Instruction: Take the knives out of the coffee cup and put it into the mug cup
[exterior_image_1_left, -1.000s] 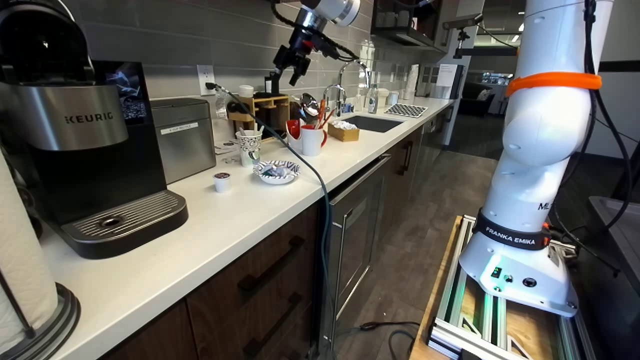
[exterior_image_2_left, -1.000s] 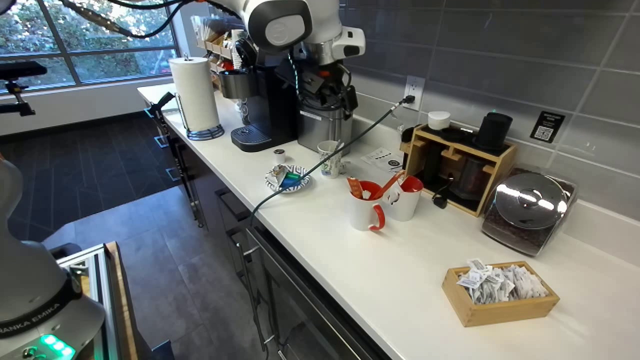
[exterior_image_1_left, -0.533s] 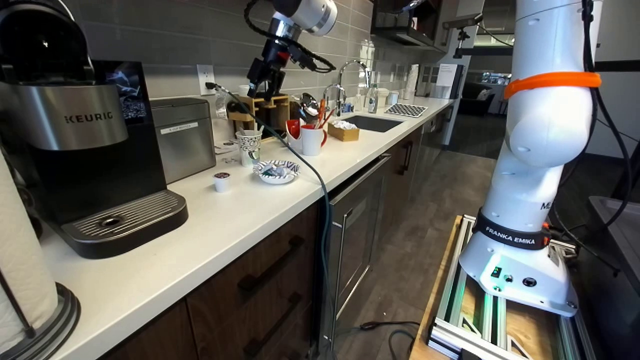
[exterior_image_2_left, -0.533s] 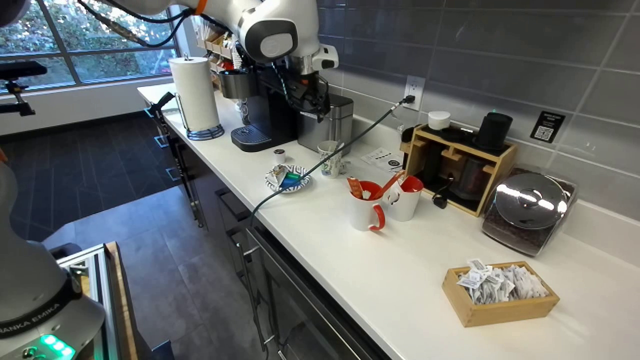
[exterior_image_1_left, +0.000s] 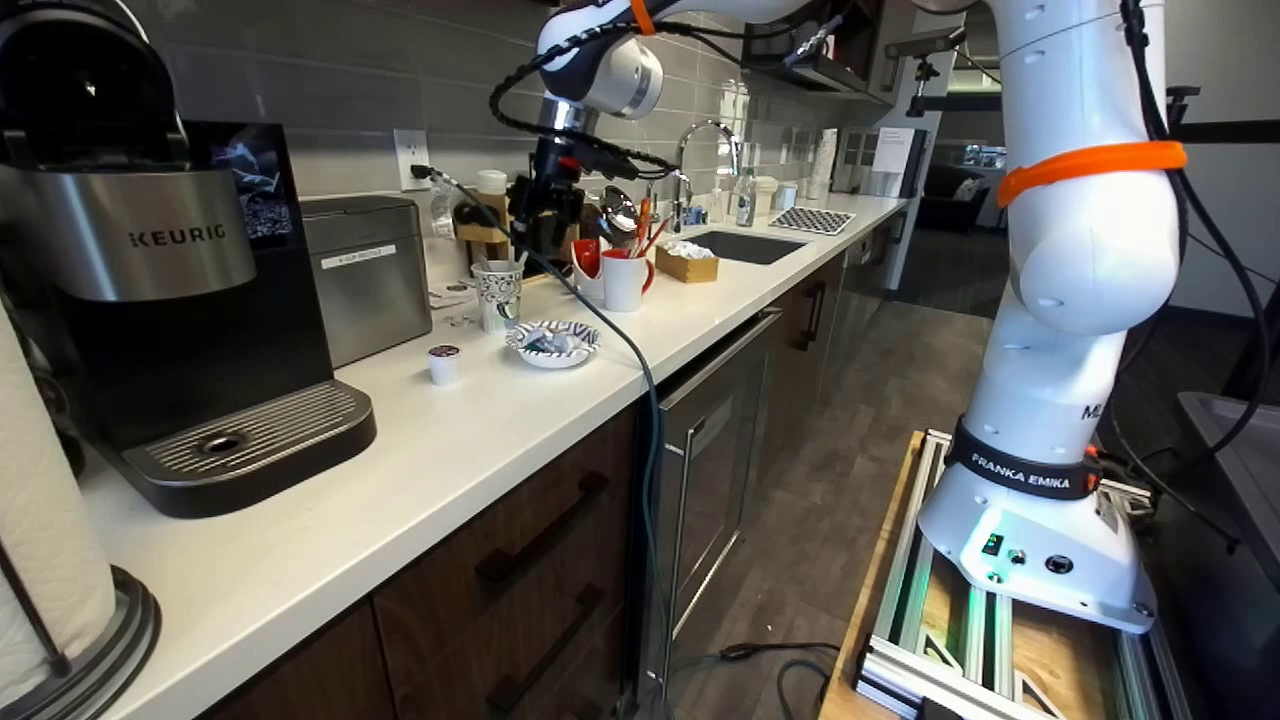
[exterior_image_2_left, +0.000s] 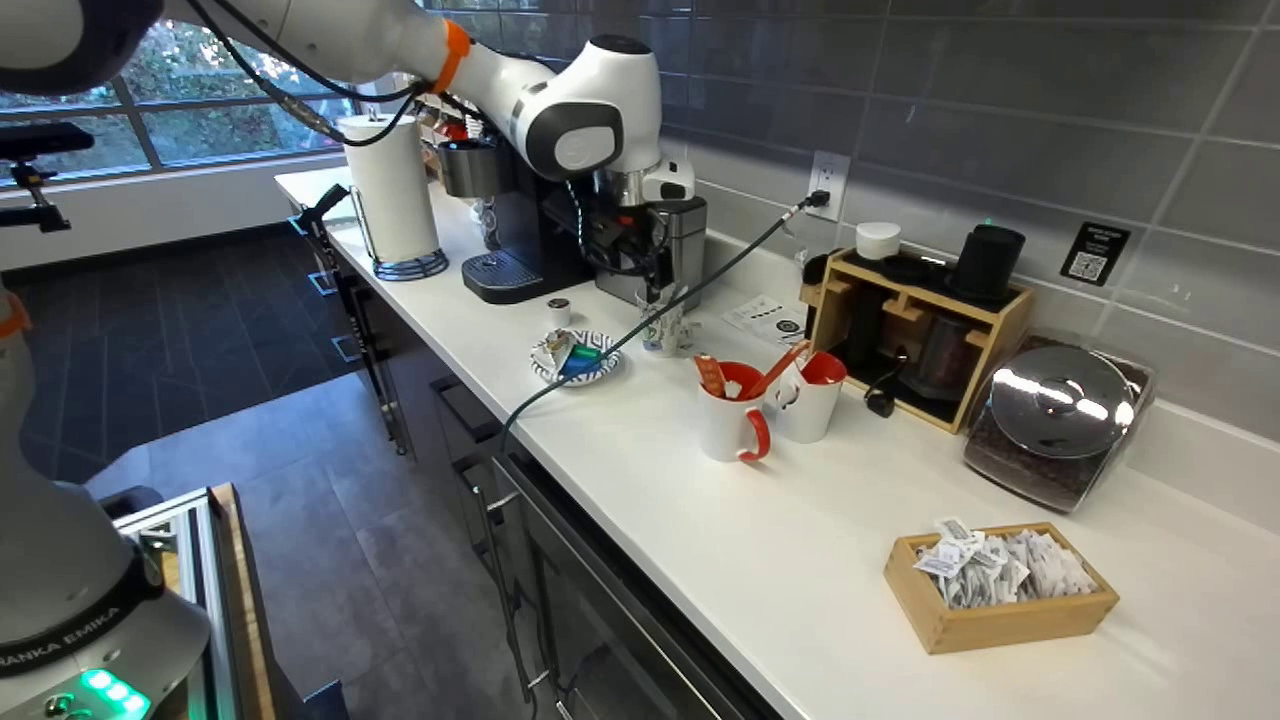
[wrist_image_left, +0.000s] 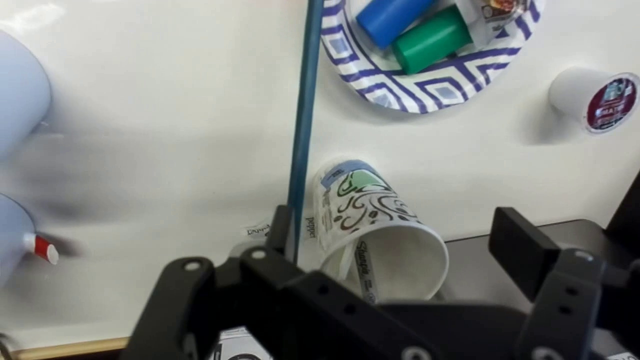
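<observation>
Our black metal gripper (wrist_image_left: 401, 241) hangs spread above the white, scroll-patterned paper cup (wrist_image_left: 369, 202) holding a slim white plastic-looking utensil (wrist_image_left: 347, 260). Descending, we may snag the long teal rubbery cable (wrist_image_left: 303, 125) alongside.

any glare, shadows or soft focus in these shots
Wrist view: soft shadow left of the coffee pod, gripper looks slightly soft, Sharpie lettering in the paper cup legible; in an exterior view: bright glare streaks on the metal disc.

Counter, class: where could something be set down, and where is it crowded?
The counter is bare between the mugs, packet box and front edge, and between coffee maker, pod and that edge. Crowded: around the paper cup, with cable, plate and gripper close by.
</observation>
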